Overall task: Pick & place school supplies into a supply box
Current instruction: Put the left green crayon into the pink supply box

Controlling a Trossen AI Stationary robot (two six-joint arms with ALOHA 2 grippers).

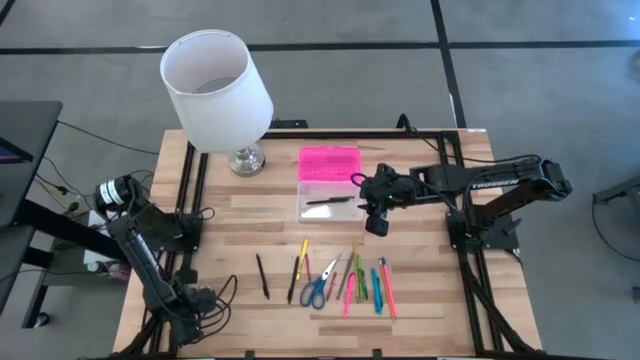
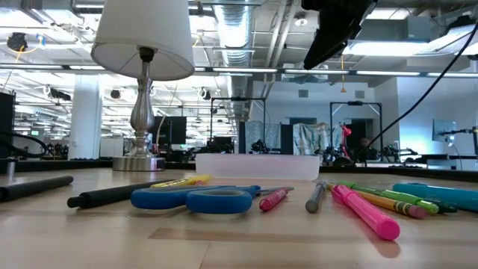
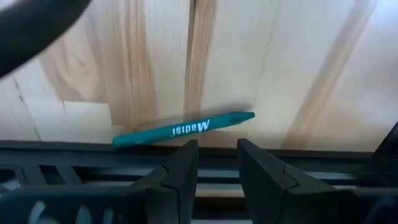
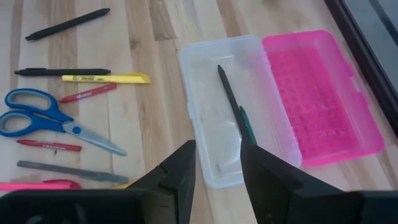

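Observation:
The supply box lies open at the table's far middle, clear base nearer, pink lid behind it. In the base lie a black pen and a green pen. My right gripper hangs open above the base's near right part, holding nothing. Several school supplies lie in a row near the front edge, blue-handled scissors among them. My left gripper stands open low over the near left corner. A teal pen lies flat on the wood just beyond its fingertips.
A white-shaded lamp stands at the far left of the table. A lone black pen lies left of the row. Black frame rails run along the table's edge beside the teal pen. Bare wood lies between the row and the box.

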